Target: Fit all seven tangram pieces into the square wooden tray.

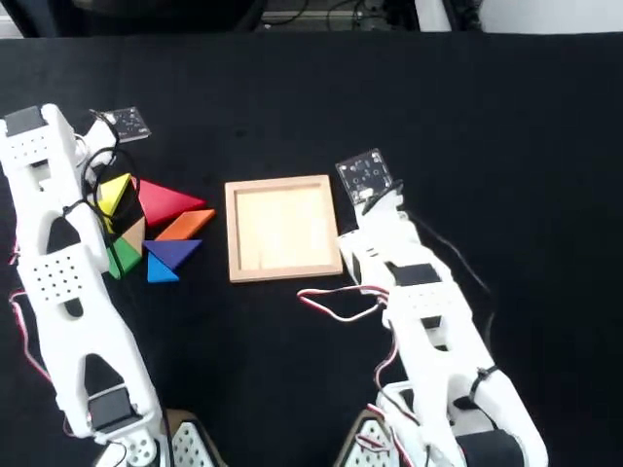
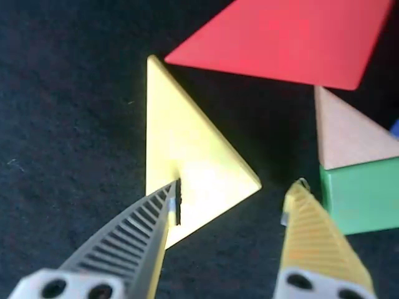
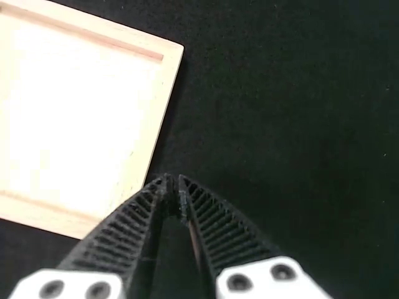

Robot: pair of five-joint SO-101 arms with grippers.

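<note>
Near the table's left edge, in a loose cluster: yellow triangle (image 2: 187, 168), red triangle (image 2: 287, 37), tan triangle (image 2: 349, 134), green piece (image 2: 361, 193), with an orange piece (image 1: 185, 224) and two blue pieces (image 1: 173, 251) on the side toward the tray. Square wooden tray (image 1: 234, 229) near the table's middle, holding nothing (all seven pieces outside it). Directly under the left pincer (image 2: 237, 187), released: a corner of the yellow triangle, one finger (image 2: 146, 230) over its face, the other (image 2: 312, 230) past its edge above bare table. Long edge running away from the pincer, roughly along that first finger. Nearer arm for this piece: plainly the left. Right pincer (image 3: 173, 182) clenched on nothing, just beside the tray's rim. Hard to tell whether the left fingers touch the yellow triangle or hover above it. Red triangle cut off in the left wrist view; part of the cluster hidden under the left arm from above.
</note>
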